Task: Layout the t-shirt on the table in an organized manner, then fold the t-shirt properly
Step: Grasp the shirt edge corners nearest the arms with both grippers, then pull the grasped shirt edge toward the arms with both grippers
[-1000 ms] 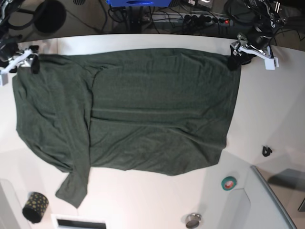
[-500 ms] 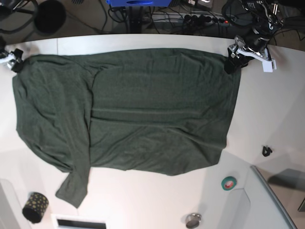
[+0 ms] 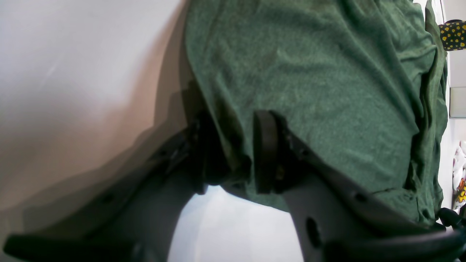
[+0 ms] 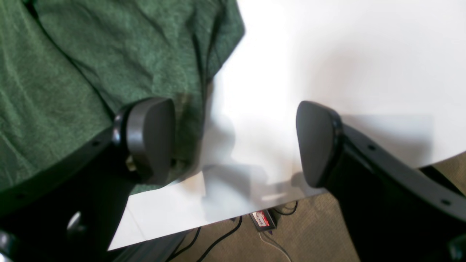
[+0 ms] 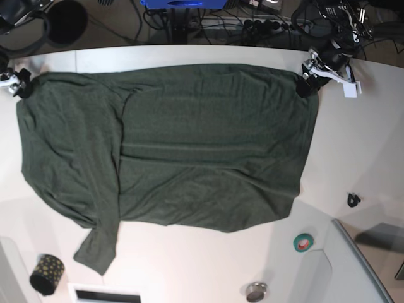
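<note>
T-shirt (image 5: 189,145) flat; left fingers (image 3: 264,153) (seemingly) pinching.

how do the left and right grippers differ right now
The left gripper has its jaws close together with a corner of the t-shirt between them; the right gripper has its jaws wide apart and holds nothing. The left gripper's jaws straddle fabric, while the right gripper's gap spans bare table beside the shirt's edge. Both sit at far corners of the shirt.

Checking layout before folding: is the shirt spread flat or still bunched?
Mostly spread: the shirt lies flat across the table, but one side is folded over itself, with a sleeve sticking out below.
</note>
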